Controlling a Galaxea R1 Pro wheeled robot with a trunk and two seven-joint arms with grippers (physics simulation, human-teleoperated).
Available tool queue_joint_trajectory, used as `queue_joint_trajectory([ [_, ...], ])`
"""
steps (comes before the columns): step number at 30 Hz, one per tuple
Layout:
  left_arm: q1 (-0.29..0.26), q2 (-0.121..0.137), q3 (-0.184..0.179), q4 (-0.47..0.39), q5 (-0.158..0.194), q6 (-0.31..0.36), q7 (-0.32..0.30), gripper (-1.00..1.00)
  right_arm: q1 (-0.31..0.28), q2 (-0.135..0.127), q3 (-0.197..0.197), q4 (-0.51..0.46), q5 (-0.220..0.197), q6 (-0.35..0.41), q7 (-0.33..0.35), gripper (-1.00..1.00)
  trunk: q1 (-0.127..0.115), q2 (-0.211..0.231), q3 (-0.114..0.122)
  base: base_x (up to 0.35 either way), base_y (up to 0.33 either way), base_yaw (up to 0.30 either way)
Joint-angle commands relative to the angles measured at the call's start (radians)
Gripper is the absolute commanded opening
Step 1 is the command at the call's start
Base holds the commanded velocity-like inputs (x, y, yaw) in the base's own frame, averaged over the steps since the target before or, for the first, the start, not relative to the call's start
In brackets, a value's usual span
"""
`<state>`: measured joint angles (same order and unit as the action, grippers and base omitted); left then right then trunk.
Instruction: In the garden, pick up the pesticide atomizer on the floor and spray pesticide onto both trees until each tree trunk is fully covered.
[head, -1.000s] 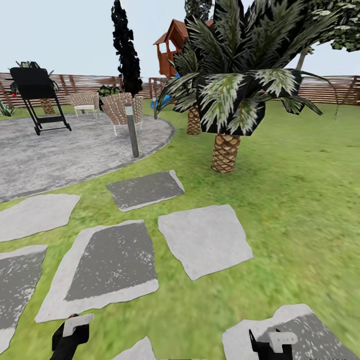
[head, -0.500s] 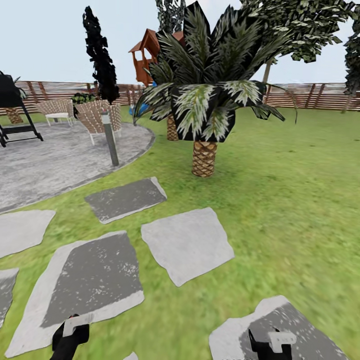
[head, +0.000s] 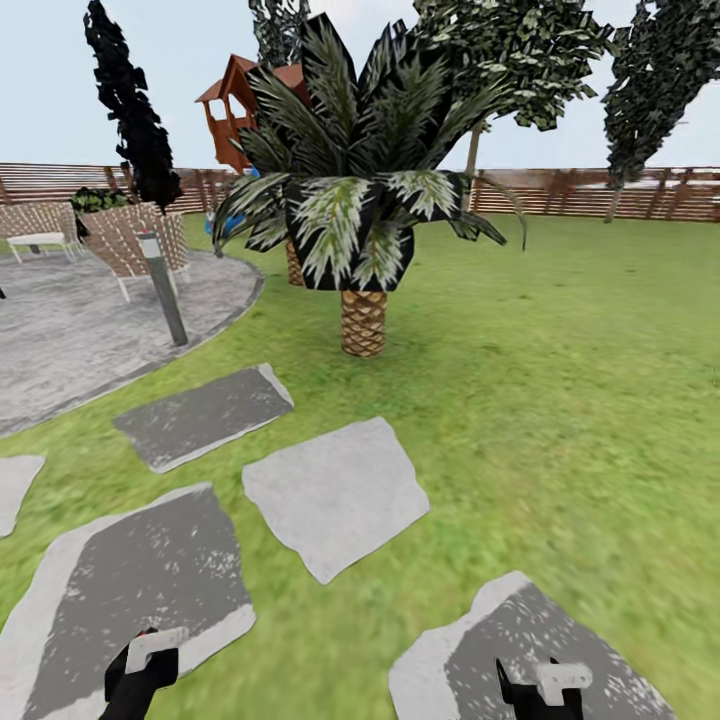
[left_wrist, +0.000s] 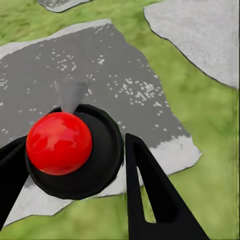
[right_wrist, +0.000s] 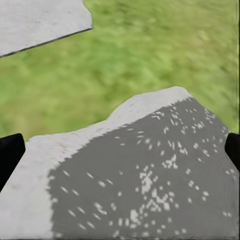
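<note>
Two grippers hang low over flat, speckled grey stepping stones (head: 335, 495) set in blotchy grass (head: 560, 400). The left gripper (left_wrist: 75, 140) pinches the pesticide atomizer (left_wrist: 95, 165), a round black body with a glossy red knob. The right gripper (right_wrist: 120, 147) is spread and empty. The robot is likely in transit. Next it must pass the scaly-trunked palm (head: 363, 322) at twelve o'clock to reach the tall trees (head: 640, 90) at one o'clock.

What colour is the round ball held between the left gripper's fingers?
The ball is glossy red, on a black round body; the left wrist view shows it best.
</note>
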<state>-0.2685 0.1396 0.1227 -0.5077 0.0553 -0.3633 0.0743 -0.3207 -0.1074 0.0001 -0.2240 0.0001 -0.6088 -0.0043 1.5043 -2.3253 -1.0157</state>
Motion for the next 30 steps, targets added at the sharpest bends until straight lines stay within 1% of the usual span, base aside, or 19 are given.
queue_joint_trajectory([
  [1,0.000,0.000,0.000,0.000,0.000,-0.001,0.001,-1.00,0.000,0.000,0.000,0.000,0.000,0.000,0.000,1.00,-0.004,0.007,0.003,0.000,0.000,-0.300],
  [11,0.000,0.000,0.000,0.000,0.000,0.000,0.001,-1.00,0.000,0.002,0.000,0.000,0.000,0.000,0.001,1.00,-0.042,0.077,0.035,0.000,0.000,-0.300],
  [21,0.002,-0.002,-0.001,-0.001,-0.003,-0.003,0.004,-1.00,0.000,0.002,0.000,0.000,0.000,0.000,0.001,1.00,-0.042,0.077,0.035,0.000,-0.003,-0.298],
  [30,0.001,-0.003,-0.001,-0.002,-0.009,-0.002,0.005,-1.00,0.000,0.003,0.000,0.000,0.000,0.000,0.000,1.00,-0.042,0.077,0.035,0.002,-0.227,-0.082],
])
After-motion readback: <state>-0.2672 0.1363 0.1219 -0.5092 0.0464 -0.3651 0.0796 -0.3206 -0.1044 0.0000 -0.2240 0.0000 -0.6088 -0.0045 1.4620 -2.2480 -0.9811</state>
